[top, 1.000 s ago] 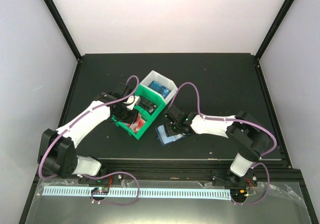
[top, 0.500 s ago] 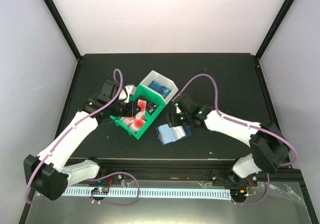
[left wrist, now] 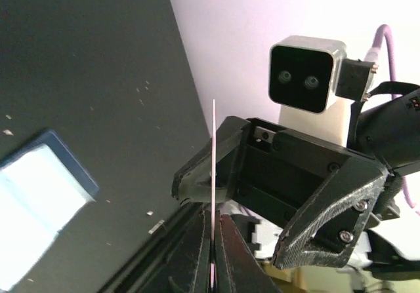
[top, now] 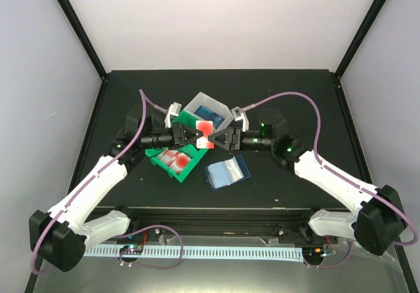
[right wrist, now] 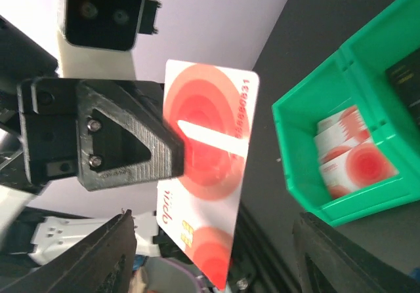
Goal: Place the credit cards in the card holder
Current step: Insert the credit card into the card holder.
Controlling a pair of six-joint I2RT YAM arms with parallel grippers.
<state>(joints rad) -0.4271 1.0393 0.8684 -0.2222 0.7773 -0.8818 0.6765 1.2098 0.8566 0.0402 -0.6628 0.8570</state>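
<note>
My left gripper (top: 195, 136) is shut on a red-and-white credit card (top: 205, 136) and holds it in the air above the bins. In the left wrist view the card (left wrist: 214, 168) shows edge-on between the shut fingers. My right gripper (top: 222, 137) faces it, open. In the right wrist view the card (right wrist: 210, 195) hangs between my wide fingers (right wrist: 98, 260) without touching them. The card holder (top: 228, 172) lies open on the table with its clear sleeves up, below both grippers, and the left wrist view shows the card holder (left wrist: 39, 195) too. More red-and-white cards (right wrist: 348, 162) sit in the green bin (right wrist: 295, 149).
The green bin (top: 164, 163) stands left of the card holder, with a white bin (top: 220, 103) of blue cards (top: 210, 114) behind it. A black card (right wrist: 407, 70) lies in another green compartment. Black frame rails border the dark table.
Both arms rose and met above the bins. The left gripper lifted a red-and-white card out of the green bin. The right gripper left the card holder and turned to face the card.
</note>
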